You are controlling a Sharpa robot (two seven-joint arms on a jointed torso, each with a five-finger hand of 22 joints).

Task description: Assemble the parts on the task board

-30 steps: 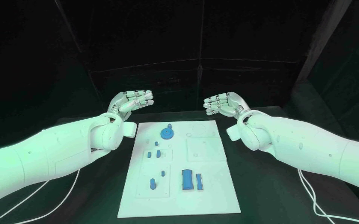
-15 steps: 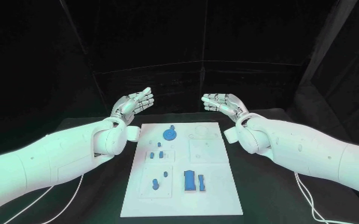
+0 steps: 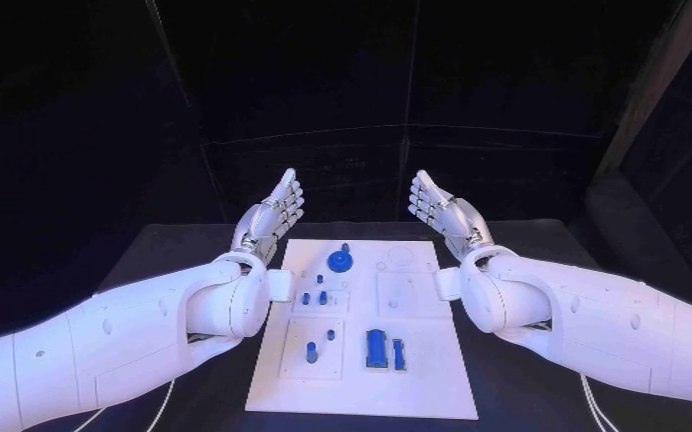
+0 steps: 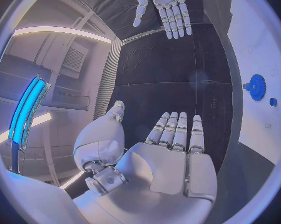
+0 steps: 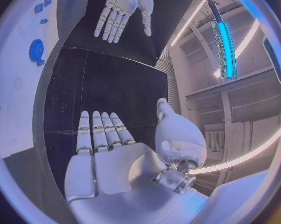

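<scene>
Parts (image 3: 376, 348) of blue are seen standing or lying on the white task board (image 3: 433, 392), which rests in the middle of the black table (image 3: 173, 252). A round gear-like piece (image 3: 340, 260) is placed near the board's far end, small pegs (image 3: 315, 298) sit in the middle band, and two upright blocks are set side by side nearer the robot. Whether every piece is already seated in its proper place cannot be told, so the scene would fit a board awaiting assembly as well as a finished one. The left hand (image 3: 276, 206) and right hand (image 3: 436, 208) are raised beyond the board's far corners, fingers stretched out, nothing grasped. Should a piece be fetched, it would best be pinched from above, so that neighbouring pegs are not knocked.
</scene>
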